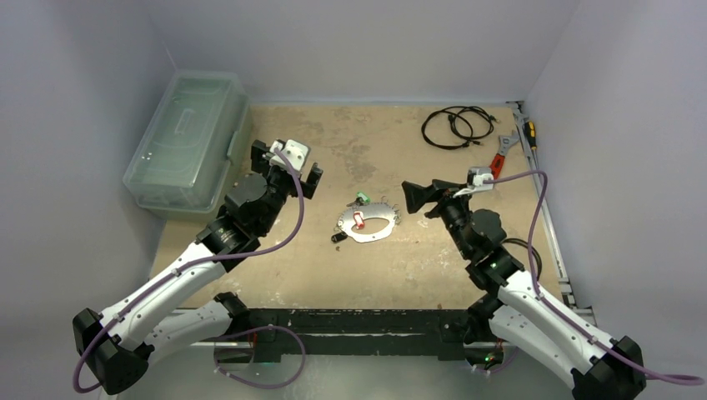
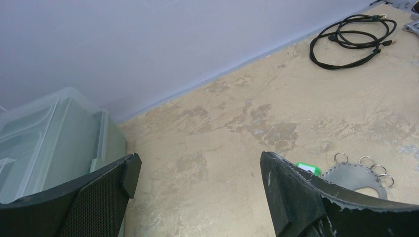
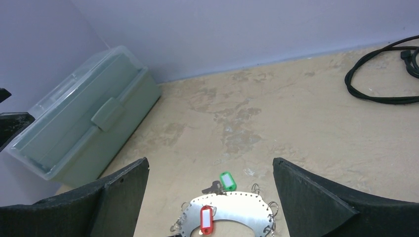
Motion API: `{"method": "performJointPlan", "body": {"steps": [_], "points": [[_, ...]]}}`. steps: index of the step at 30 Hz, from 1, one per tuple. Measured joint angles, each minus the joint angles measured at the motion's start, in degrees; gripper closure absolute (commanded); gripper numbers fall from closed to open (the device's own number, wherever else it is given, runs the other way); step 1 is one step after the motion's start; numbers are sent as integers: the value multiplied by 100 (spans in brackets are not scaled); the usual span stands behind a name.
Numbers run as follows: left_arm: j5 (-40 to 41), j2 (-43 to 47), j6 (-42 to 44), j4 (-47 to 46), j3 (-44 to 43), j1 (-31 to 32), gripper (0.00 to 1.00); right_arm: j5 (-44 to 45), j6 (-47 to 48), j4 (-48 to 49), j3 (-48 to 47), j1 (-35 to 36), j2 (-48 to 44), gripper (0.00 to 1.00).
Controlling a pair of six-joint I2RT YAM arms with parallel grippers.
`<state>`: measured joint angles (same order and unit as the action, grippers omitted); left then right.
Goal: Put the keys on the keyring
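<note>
Fingers of left gripper (image 2: 197, 170) and right gripper (image 3: 210, 170) gape, empty. The keyring (image 3: 237, 202) lies between the arms, red key (image 3: 206, 219) on it, green key (image 3: 227, 180) at its rim. I'd pin the hoop with one, then pinch a tag.

Soft even overhead light, faint shadows, sharp.

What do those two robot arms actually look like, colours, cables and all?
The left arm and the right arm look alike: white shells on the long links, black joints and black bases. A purple cable loops loosely along each one, from base to wrist. The fingers are broad black wedges with scuffed, chipped edges, and one has a mesh-textured inner face.
</note>
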<state>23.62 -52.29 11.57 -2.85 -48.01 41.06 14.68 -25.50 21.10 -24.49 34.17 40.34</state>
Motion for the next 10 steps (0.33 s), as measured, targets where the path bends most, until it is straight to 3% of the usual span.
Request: {"method": "performJointPlan", "body": {"steps": [10], "points": [[0,0,0,0,0,0,6,-282,-22,79,-2,0,361,1]]}}
